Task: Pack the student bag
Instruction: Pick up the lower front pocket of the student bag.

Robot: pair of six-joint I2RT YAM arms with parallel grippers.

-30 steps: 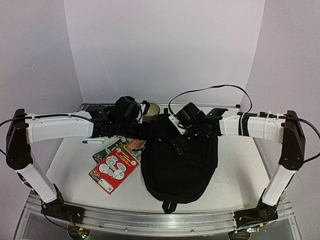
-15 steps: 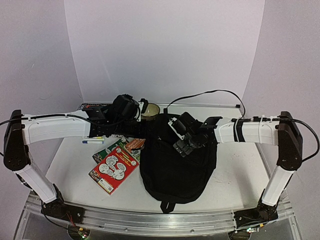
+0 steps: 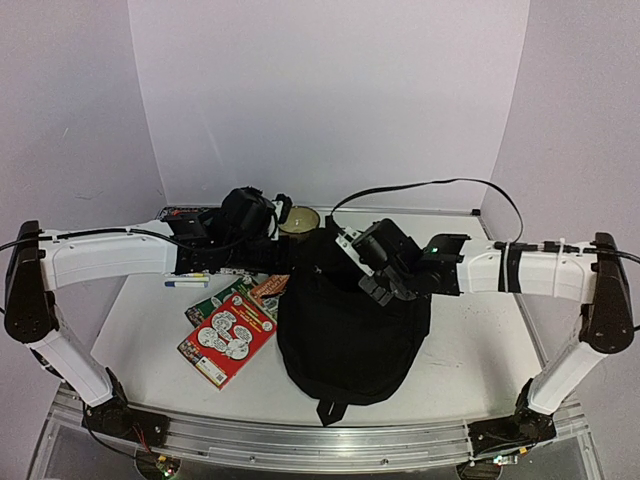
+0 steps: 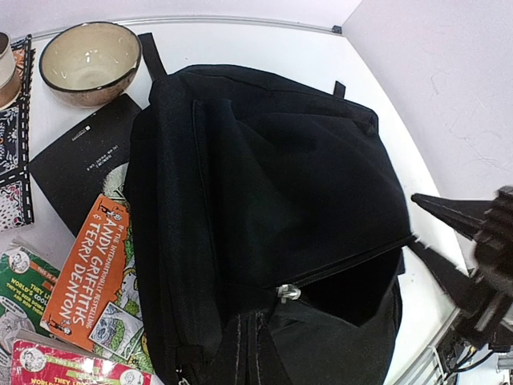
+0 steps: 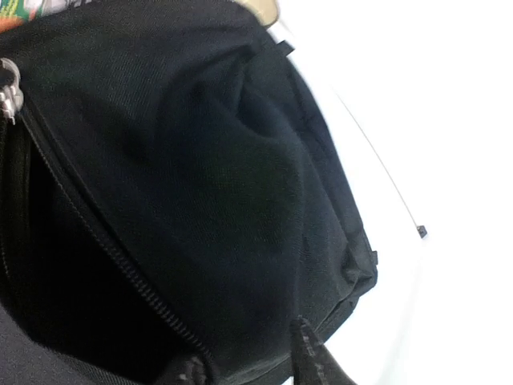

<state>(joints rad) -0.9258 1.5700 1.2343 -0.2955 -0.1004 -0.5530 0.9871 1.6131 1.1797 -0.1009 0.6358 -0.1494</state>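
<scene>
Two arms meet over the student bag (image 3: 350, 340), a soft black backpack lying in the middle of a white table (image 3: 470, 350); the right gripper (image 4: 412, 224) has one finger on each side of the zip-edged lip at the bag's right side, with fabric between them, but whether they have clamped on it cannot be told; the left gripper (image 3: 280, 255) sits at the left end of the bag's mouth with its jaws closed, and what they pinch, if anything, is hidden; a silver zip pull (image 4: 284, 293) hangs at the mouth, which gapes a little and looks dark inside; just left of the bag lie an orange Terry Denton book (image 4: 88, 265) and a red book (image 3: 228, 338); beyond its far left corner stands a cream bowl (image 4: 88, 52). The step appears to be opening the bag; next, the right fingers need a firm hold on the lip, then a pull away from the left side to widen the mouth for the books.
</scene>
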